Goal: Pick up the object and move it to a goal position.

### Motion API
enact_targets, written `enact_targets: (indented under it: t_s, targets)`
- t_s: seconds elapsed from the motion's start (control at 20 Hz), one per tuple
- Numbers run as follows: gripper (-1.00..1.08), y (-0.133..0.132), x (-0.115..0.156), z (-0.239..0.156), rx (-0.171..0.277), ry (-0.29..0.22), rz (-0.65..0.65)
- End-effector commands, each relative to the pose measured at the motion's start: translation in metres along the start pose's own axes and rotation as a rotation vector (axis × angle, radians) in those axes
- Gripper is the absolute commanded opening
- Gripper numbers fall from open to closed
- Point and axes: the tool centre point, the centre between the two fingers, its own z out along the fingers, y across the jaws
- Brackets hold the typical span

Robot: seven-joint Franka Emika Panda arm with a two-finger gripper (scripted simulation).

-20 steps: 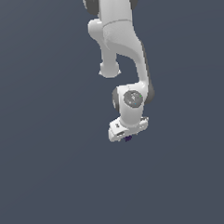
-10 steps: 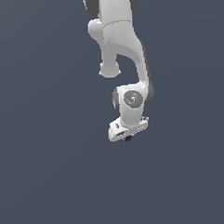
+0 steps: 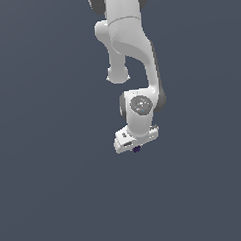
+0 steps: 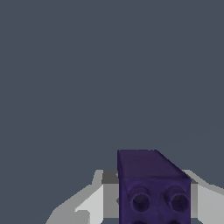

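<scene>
The object (image 3: pixel 137 149) is a tiny dark purple block, only a sliver of it showing under the white hand in the exterior view. In the wrist view the object (image 4: pixel 151 186) fills the space between the pale fingers (image 4: pixel 89 203), with round holes on its near face. My gripper (image 3: pixel 136 147) is shut on it, pointing down below the white arm. The fingertips themselves are hidden by the hand in the exterior view. No goal marker shows in either view.
A flat, uniform dark grey-blue surface (image 3: pixel 51 186) fills both views around the arm. The white arm (image 3: pixel 131 47) comes down from the exterior view's top centre.
The arm and the held block have barely shifted, if at all, over the last second. The grip looks unchanged.
</scene>
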Motion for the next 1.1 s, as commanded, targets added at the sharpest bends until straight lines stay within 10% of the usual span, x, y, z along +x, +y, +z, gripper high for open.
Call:
enact_targets:
  t_s: [0.0, 1.05]
  targets:
    - [-1.00, 0.009, 0.004, -0.012, -0.001, 0.001, 0.001]
    - [-1.00, 0.094, 0.046, -0.127, 0.000, 0.001, 0.001]
